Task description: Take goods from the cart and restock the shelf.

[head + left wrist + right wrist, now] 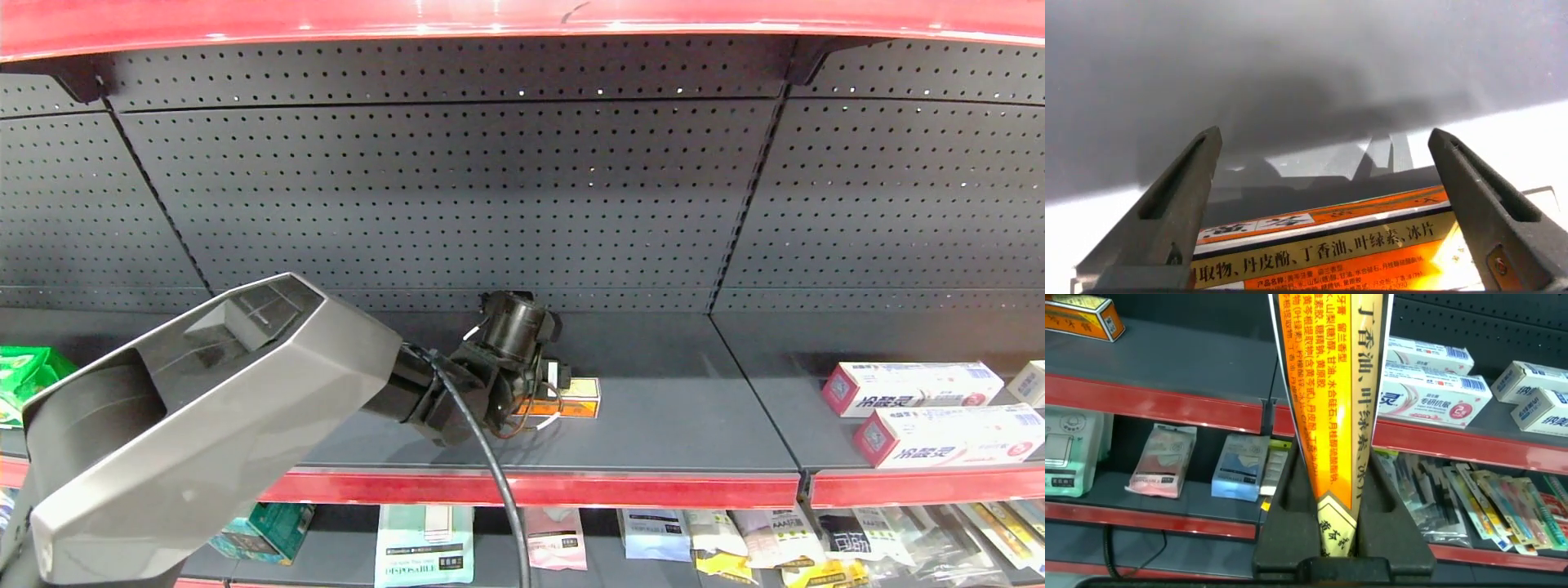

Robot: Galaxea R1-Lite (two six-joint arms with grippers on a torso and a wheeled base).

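Behind everything, pegboard panel (457,188): dark and perforated, spanning the whole bay beneath a red top rail.
Shelf (678,425): dark deck with a red front lip, running the full width at mid height.
Left arm (212,408): grey, stretched from the near left over the shelf lip toward the middle of the deck.
Lower shelf packets (424,543): flat pouches and bags in a row under the red lip.
White toothpaste boxes (910,385): two lying lengthwise on the right part of the shelf, one behind the other, with the corner of a third at the far right edge.
Green packs (24,371): lying at the far left end of the shelf.
Upright orange box (1335,384): long, yellow and orange, standing on end out of the right gripper, in front of the shelving.
Right gripper (1339,490): clamped on the lower end of the upright orange box.
Flat orange box (581,398): on the shelf deck near the middle, well apart from the toothpaste boxes, between the left gripper's jaws.
Left gripper (1324,143): jaws spread wide, one on each side of the flat orange box, low over the deck.
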